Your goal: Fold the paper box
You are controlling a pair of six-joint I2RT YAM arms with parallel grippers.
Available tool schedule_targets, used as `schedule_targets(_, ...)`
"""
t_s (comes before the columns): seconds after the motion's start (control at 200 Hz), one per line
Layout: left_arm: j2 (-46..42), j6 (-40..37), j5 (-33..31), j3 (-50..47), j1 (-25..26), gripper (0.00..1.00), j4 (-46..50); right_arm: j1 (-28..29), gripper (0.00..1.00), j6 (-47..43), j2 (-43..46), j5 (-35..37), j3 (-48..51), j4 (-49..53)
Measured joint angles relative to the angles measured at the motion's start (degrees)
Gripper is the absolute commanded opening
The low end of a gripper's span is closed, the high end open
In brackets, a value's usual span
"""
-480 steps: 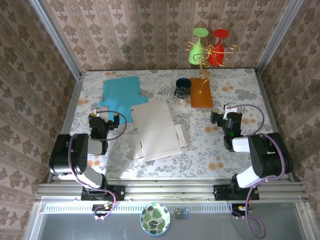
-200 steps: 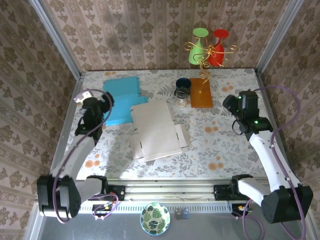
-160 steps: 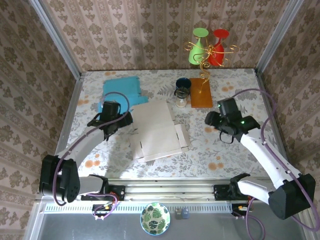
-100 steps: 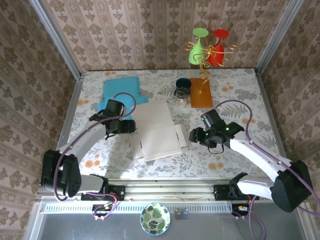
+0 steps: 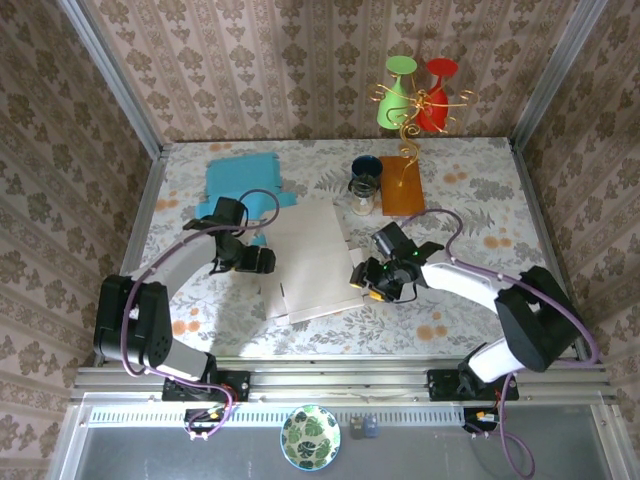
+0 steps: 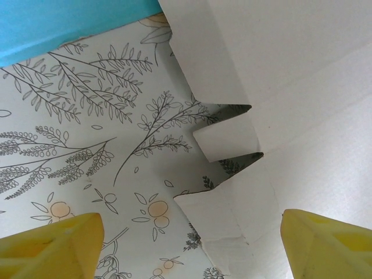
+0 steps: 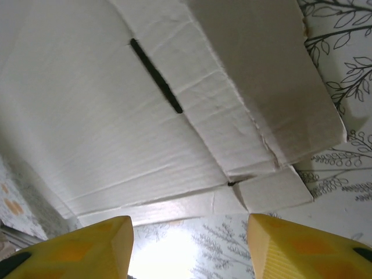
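The box (image 5: 312,258) lies flat and unfolded in the middle of the table (image 5: 470,310). It is a white cardboard sheet with flaps on its left and right edges.

The left gripper (image 5: 258,262) is low at the left edge of the box, about midway along it. Its jaws stand wide apart and hold nothing. In the left wrist view one yellow finger (image 6: 52,247) is over the bare table and the other is over the cardboard. Between them I see a small notched flap (image 6: 226,138) of the box.

The right gripper (image 5: 366,280) is low at the right edge of the box. Its jaws are also apart, and nothing is clamped. In the right wrist view they stand before the cardboard edge, near a small tab (image 7: 273,195). A dark slot (image 7: 156,75) is cut in the panel. Whether any fingertip touches the box, I cannot tell.

A blue sheet (image 5: 238,185) lies just beside the far left corner of the box. At the back are a glass (image 5: 361,196), a dark cup (image 5: 365,167) and an orange board (image 5: 402,186), close together.
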State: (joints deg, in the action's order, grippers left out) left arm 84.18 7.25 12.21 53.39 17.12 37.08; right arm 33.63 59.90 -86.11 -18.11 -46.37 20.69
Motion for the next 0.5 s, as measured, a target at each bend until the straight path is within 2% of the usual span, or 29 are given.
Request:
schedule_targets(0.265, 0.0, -0.9, 2.7, 0.5, -0.4, 0.78, 0.2, -1.9, 0.55, 2.9, -5.0, -0.2, -0.1, 0.3)
schedule_targets(0.5, 0.0, -2.5, 4.8, 0.5, -0.4, 0.75, 0.3, -11.7, 0.52, -1.4, -8.2, -0.5, -3.4, 1.4)
